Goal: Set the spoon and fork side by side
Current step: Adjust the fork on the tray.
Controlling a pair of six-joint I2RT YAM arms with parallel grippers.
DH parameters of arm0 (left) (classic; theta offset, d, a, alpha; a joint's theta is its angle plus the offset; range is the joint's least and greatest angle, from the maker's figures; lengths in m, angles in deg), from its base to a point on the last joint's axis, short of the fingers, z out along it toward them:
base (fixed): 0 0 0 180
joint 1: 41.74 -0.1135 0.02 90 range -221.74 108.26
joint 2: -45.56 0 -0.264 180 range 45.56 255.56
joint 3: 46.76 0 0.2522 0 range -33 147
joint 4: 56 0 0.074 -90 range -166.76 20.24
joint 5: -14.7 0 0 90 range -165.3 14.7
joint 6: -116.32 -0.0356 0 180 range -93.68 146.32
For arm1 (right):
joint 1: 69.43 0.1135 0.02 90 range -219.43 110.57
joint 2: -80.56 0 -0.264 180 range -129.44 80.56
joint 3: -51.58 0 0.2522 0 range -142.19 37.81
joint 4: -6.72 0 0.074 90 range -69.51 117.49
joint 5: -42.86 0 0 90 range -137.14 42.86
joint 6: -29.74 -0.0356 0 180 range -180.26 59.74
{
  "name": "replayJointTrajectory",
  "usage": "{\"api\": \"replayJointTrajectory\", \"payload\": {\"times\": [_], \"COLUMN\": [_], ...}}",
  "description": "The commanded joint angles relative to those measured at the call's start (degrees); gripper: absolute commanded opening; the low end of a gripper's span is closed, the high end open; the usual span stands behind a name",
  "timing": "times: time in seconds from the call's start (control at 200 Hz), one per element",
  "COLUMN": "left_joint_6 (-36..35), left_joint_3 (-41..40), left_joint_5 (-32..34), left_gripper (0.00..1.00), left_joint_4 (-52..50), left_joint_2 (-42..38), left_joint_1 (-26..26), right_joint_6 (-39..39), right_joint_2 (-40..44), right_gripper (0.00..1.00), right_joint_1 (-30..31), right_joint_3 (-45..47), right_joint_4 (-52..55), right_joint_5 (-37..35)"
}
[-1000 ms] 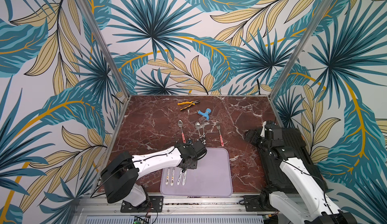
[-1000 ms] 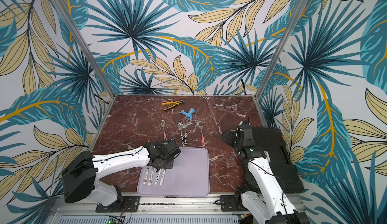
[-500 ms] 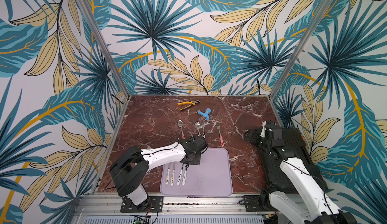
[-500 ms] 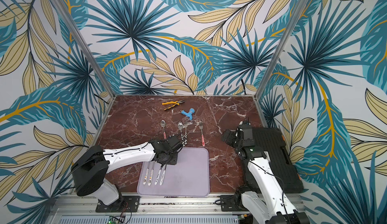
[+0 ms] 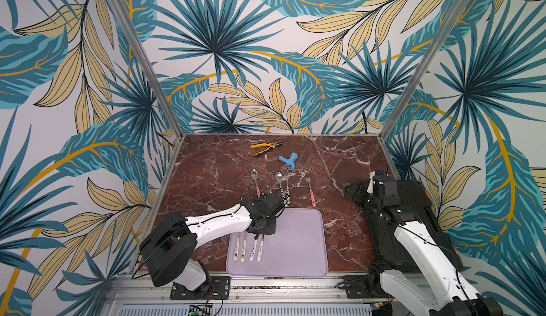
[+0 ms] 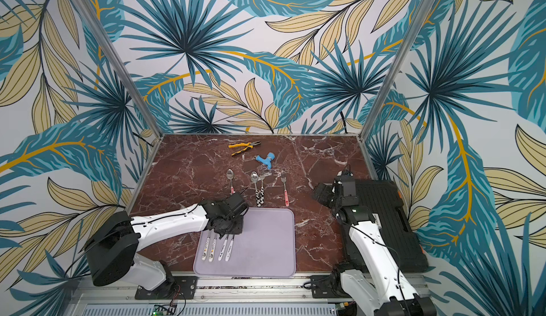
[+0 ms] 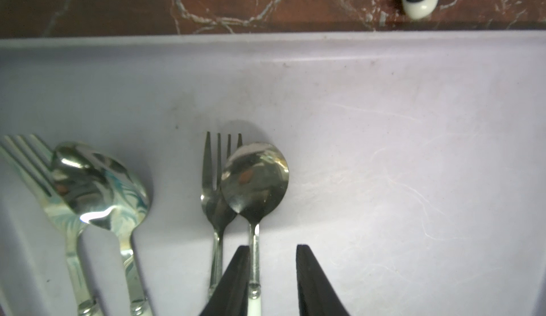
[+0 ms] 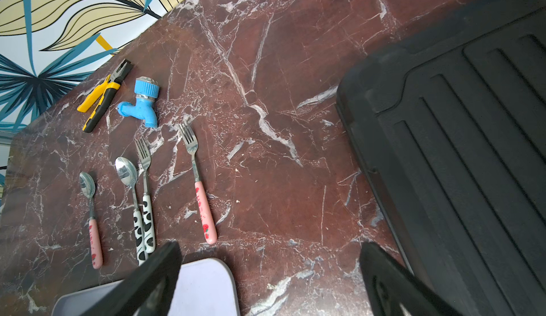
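Everything for us turns on how the spoon [image 7: 255, 178] lies to the left hand [image 7: 272, 246]. It is straight ahead, its long axis running the way the hand points, with the bowl farthest out and the thin stem coming back between the fingers [image 7: 233, 282]. The stem sits against one finger and shows a clear gap to the other, so we read the hand as released, straddling the spoon rather than clenching it.

The fork [image 7: 217, 187] lies just outside the finger the stem leans on. It is parallel to the spoon, prongs pointing the same way and reaching a little farther out than the bowl's tip. The bowl's edge laps over the fork's shoulder, so the two touch there. Both rest on the floor of the lilac tray [image 7: 384, 63], short of its far rim. A second spoon [image 7: 97, 181] and second fork [image 7: 26, 155] lie farther out on the fork's side.

We judge the pair as good as placed. The coming move should leave along that shared axis or straight up, since sideways drift would let a finger sweep the stem and skew the spoon. The right hand [image 8: 270, 245] is spread with nothing in it, well apart over the tabletop [image 8: 295, 122], so the left is far nearer.
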Motion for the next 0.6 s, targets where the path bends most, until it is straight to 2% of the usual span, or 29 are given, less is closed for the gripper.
{"api": "replayJointTrajectory", "payload": {"times": [0.0,0.315,0.596], "left_joint_6": [-0.62,-1.36,-2.09], "left_joint_3": [-1.83,-2.17,-2.53], "left_joint_5": [-0.18,1.08,1.6], "left_gripper": [0.29,0.17,0.14], "left_joint_4": [0.63,-0.59,-0.99], "left_joint_2": [-0.66,1.53,3.49], "left_joint_1": [-0.86,-1.72,-2.03], "right_joint_6": [0.81,0.8,0.86], "right_joint_2": [-0.15,-0.06,-0.21], "right_gripper": [0.99,1.0,0.99], "right_joint_1": [-0.03,-0.01,-0.03], "right_joint_3": [1.22,1.17,1.23], "right_joint_4": [0.48,0.52,0.52], "right_joint_5": [-0.71,-0.8,-0.85]}}
